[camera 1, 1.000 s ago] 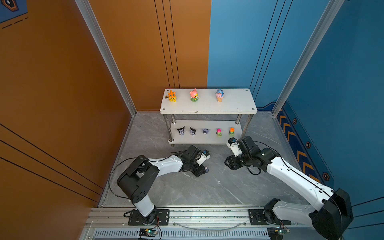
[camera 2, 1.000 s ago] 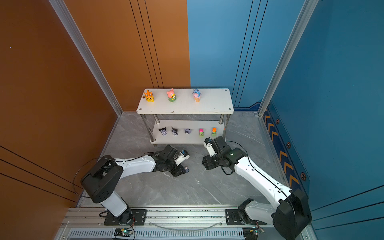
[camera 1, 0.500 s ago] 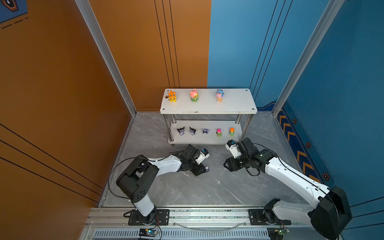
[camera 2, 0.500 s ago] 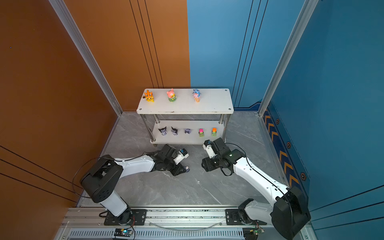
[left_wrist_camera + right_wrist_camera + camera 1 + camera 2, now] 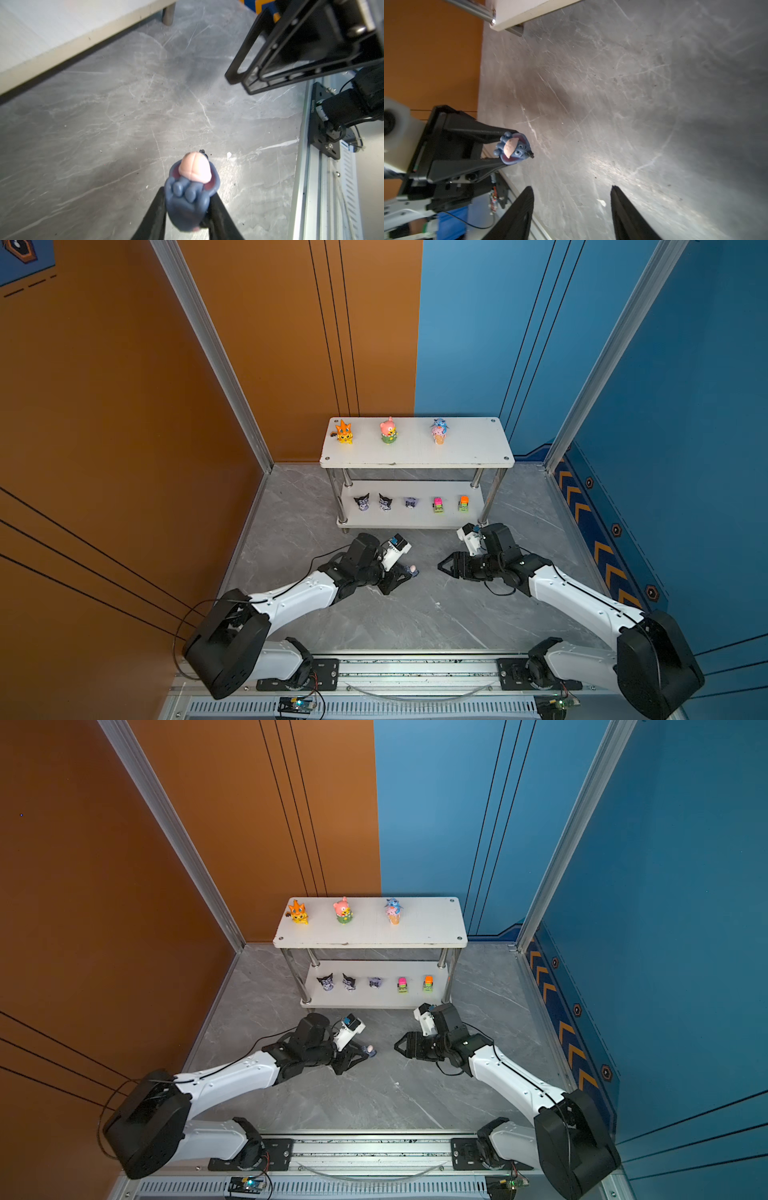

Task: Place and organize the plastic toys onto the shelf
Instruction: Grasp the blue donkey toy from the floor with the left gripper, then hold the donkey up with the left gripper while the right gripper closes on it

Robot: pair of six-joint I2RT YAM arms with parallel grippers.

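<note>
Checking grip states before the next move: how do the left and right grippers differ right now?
The left gripper is shut on the grey-blue donkey; the right gripper holds nothing. The left's jaws stand narrow, pinching the toy's sides; the right's stand well apart. Shared: both sit low over the grey floor in front of the shelf, tips facing each other.

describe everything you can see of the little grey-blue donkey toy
The donkey is a small figurine of smooth, glossy grey-blue plastic with a peach muzzle, purplish inner ears, two eyes and a black tuft on its head. It is pinched on both sides between the black fingers of the left end effector, head pointing outward from the tips. It is in front of the shelf, apparently held just off the grey marbled floor.
</note>
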